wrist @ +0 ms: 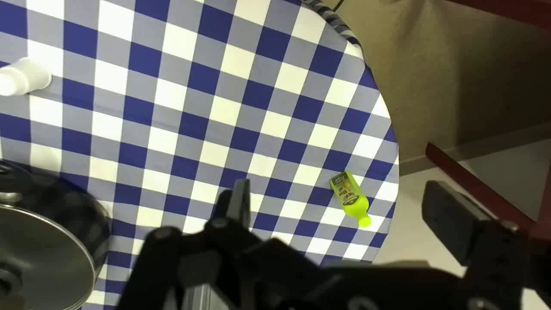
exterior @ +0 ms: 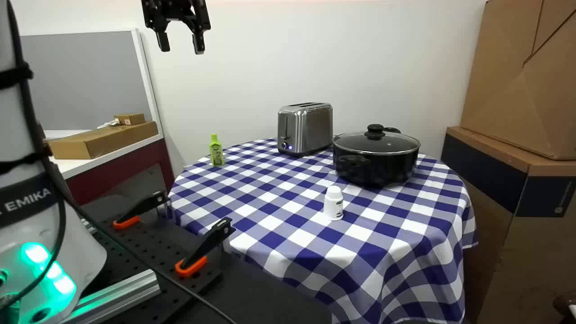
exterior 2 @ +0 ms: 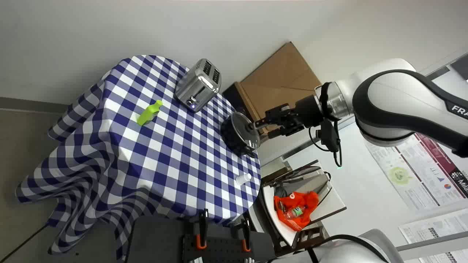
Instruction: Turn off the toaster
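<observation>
The silver toaster (exterior: 315,128) stands upright at the back of the table near the wall, and it also shows in an exterior view (exterior 2: 193,86). Its end panel has a lever slot and a knob, with a small blue-white light (exterior: 289,146) lit beside it. In the wrist view only a strip of silver metal (wrist: 201,298) shows behind my gripper, probably the toaster. My gripper (exterior: 182,44) is open and empty, raised high above the table and apart from the toaster. It shows in an exterior view (exterior 2: 263,130) and in the wrist view (wrist: 340,200), fingers wide apart.
A black lidded pot (exterior: 375,162) stands close beside the toaster. A green bottle (exterior: 216,150) and a white bottle (exterior: 333,204) stand on the checked tablecloth (exterior: 270,198). Black clamps (exterior: 204,247) grip the near table edge. Cardboard boxes (exterior: 517,81) stand beyond the table.
</observation>
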You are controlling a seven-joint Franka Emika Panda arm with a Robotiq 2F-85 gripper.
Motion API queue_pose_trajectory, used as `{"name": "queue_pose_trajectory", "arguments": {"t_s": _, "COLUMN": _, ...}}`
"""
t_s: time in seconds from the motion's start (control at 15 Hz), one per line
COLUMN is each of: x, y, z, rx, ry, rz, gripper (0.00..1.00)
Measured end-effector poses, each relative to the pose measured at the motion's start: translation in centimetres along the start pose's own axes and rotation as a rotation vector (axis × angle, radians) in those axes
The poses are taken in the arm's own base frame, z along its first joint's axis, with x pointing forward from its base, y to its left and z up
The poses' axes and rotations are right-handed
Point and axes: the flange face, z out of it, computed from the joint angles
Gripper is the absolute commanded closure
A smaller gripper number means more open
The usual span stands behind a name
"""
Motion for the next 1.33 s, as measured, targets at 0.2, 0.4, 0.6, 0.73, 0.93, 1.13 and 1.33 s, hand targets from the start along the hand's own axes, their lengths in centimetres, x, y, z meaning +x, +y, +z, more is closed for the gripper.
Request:
{"name": "queue_pose_trajectory", "arguments": {"t_s": 0.2, "x": 0.0, "y": 0.0, "z": 0.0, "rx": 0.0, "ry": 0.0, "rz": 0.0, "gripper": 0.0}}
{"name": "queue_pose_trajectory", "arguments": {"t_s": 0.4, "x": 0.0, "y": -0.1, "z": 0.1, "rx": -0.007, "ry": -0.003, "rz": -0.005, "gripper": 0.27}}
{"name": "queue_pose_trajectory", "arguments": {"t_s": 0.6, "x": 0.3, "y": -0.6, "z": 0.7, "rx": -0.049, "ry": -0.005, "rz": -0.04, "gripper": 0.49}}
{"name": "queue_pose_trajectory", "arguments": {"t_s": 0.73, "x": 1.0, "y": -1.1, "z": 1.5, "rx": -0.084, "ry": 0.008, "rz": -0.077, "gripper": 0.65}}
{"name": "queue_pose_trajectory", "arguments": {"t_s": 0.93, "x": 2.4, "y": -2.2, "z": 3.0, "rx": -0.165, "ry": 0.04, "rz": -0.158, "gripper": 0.87}}
{"name": "queue_pose_trajectory", "arguments": {"t_s": 1.13, "x": 4.0, "y": -3.0, "z": 4.7, "rx": -0.291, "ry": 0.057, "rz": -0.256, "gripper": 1.0}}
{"name": "queue_pose_trajectory", "arguments": {"t_s": 1.33, "x": 5.8, "y": -2.6, "z": 6.7, "rx": -0.411, "ry": 0.044, "rz": -0.34, "gripper": 1.0}}
